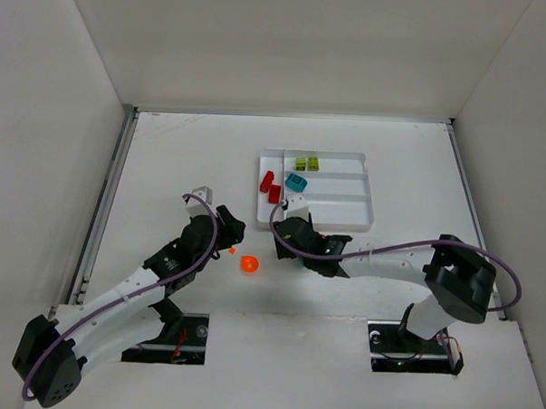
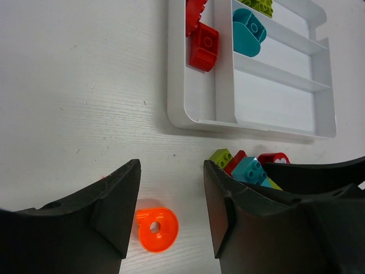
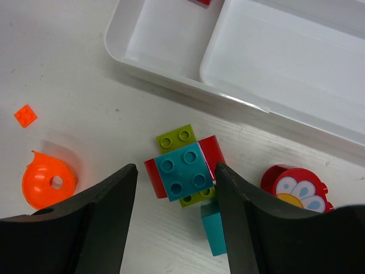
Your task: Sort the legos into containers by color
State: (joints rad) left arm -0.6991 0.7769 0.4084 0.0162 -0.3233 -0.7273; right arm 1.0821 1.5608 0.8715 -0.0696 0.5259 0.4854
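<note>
Two grippers hang low over the white table [image 1: 166, 164], each with its fingers spread apart and nothing pinched between them.

Nearest to the arm bases, an orange ring [image 2: 155, 229] lies flat on the table. In the left wrist view it sits between the fingers of the left gripper [image 2: 171, 188], closer to the left finger; whether a finger touches it cannot be told. A small orange piece [image 3: 25, 116] lies near the ring, on its far side.

To the right of the ring, the right gripper [image 3: 177, 182] stands over a little pile of loose legos. In the right wrist view, a teal four-stud brick [image 3: 181, 171] shows between the two fingers. It rests on top of a red brick [image 3: 212, 153] and a yellow-green brick [image 3: 177, 137]. A second teal brick [image 3: 214, 231] touches the pile on its near side. A red round piece with a flower picture [image 3: 296, 188] lies just beside the pile, to the right.

Beyond the pile is the white tray [image 1: 371, 195]. Its narrow side slot, on the left, holds a pair of red bricks [image 1: 270, 186]. A rounded teal brick [image 1: 297, 182] lies in the middle long slot. Two yellow-green bricks [image 1: 306, 162] lie in the farthest long slot.
</note>
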